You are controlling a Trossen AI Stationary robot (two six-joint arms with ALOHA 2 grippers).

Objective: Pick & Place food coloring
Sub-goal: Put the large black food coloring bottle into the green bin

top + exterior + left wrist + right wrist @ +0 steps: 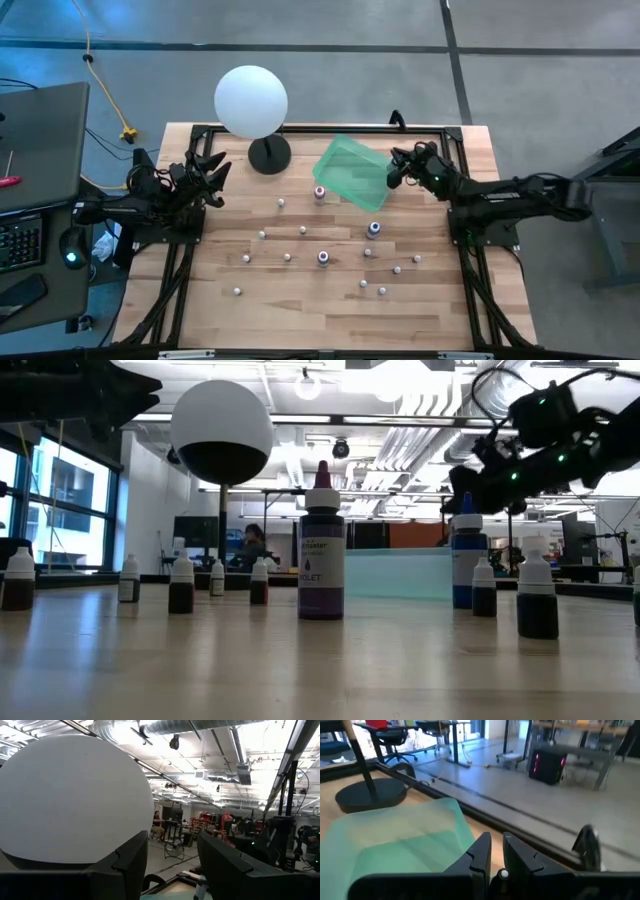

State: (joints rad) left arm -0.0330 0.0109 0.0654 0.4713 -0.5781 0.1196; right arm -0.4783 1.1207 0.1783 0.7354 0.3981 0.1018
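Your right tool (pixel 393 172) is at the far right of the surface (pixel 300 300), raised, just beside the right edge of the green bin (pixel 352 172). Its fingers (pixel 480 855) are pressed together with a small whitish cap (pixel 504 874) showing between them; can't tell for sure it's a bottle. Your left tool (pixel 212 172) waits at the far left, fingers (pixel 125 865) spread, nothing in them, pointing at the white globe lamp (pixel 251 100). Food coloring bottles (pixel 322 258) stand scattered upright over the middle and near surface, well apart. Of the tall ones, a violet one (pixel 321 550) is nearest the low camera. Lamp base (pixel 269 154) sits left of the bin, near it
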